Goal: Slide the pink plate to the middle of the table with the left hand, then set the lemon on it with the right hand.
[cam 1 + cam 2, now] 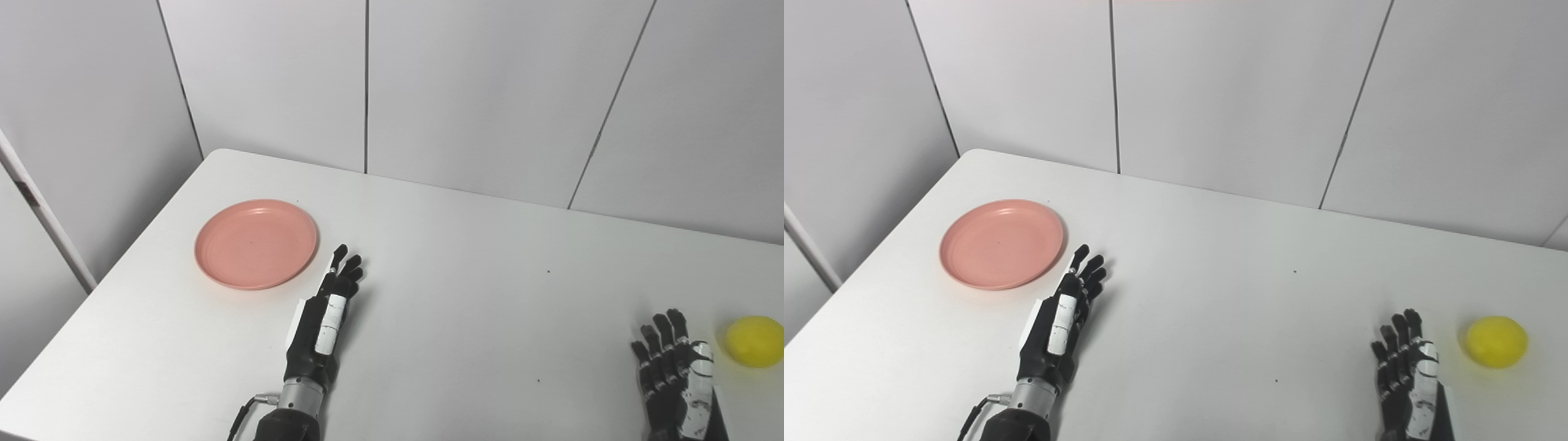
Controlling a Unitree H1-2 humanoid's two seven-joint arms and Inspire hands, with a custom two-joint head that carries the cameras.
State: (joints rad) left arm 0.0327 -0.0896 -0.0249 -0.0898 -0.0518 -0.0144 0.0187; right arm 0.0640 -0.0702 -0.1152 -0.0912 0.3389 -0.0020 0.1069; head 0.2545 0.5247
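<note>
A round pink plate (256, 242) lies flat and empty on the left part of the white table (465, 294). My left hand (327, 315) is open just right of and nearer than the plate, fingers stretched toward its right rim without touching it. A yellow lemon (1496, 341) rests on the table at the far right. Beside it, to its left and a little nearer, my right hand (1404, 373) stands open and holds nothing, a small gap apart from the fruit.
Grey wall panels (490, 86) rise behind the table's far edge. The table's left edge runs diagonally past the plate, with a wall beyond it. A cable (242, 413) hangs at my left wrist.
</note>
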